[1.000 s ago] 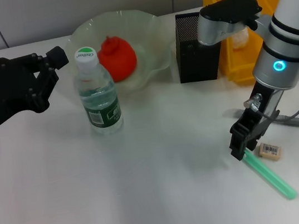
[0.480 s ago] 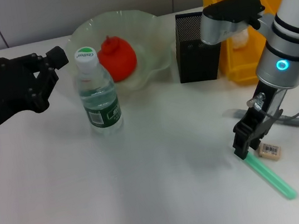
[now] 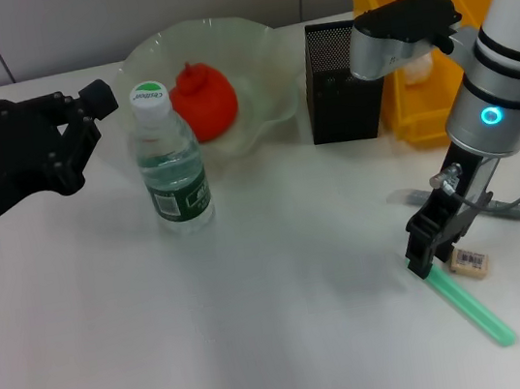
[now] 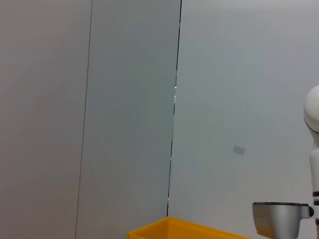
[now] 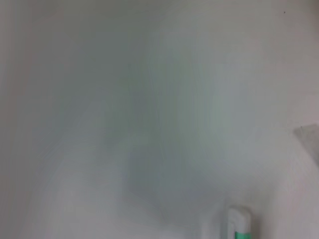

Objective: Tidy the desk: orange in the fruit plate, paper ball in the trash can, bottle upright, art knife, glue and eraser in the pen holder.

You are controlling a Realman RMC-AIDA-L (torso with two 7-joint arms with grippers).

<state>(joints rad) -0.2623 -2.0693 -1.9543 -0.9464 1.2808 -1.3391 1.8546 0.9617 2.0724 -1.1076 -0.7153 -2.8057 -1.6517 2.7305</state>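
Left gripper (image 3: pixel 94 102), upper left, idles beside the upright bottle (image 3: pixel 169 159); its fingers are shut. Lower right, the right gripper (image 3: pixel 427 250) points down over a green art knife (image 3: pixel 469 303), seemingly parted; the light, stiff eraser (image 3: pixel 470 262) just beside wants an edge pinch.

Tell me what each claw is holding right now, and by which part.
The right claw is down at the far end of the green stick, but a closed grip cannot be confirmed. The left claw holds nothing, hanging beside the bottle.
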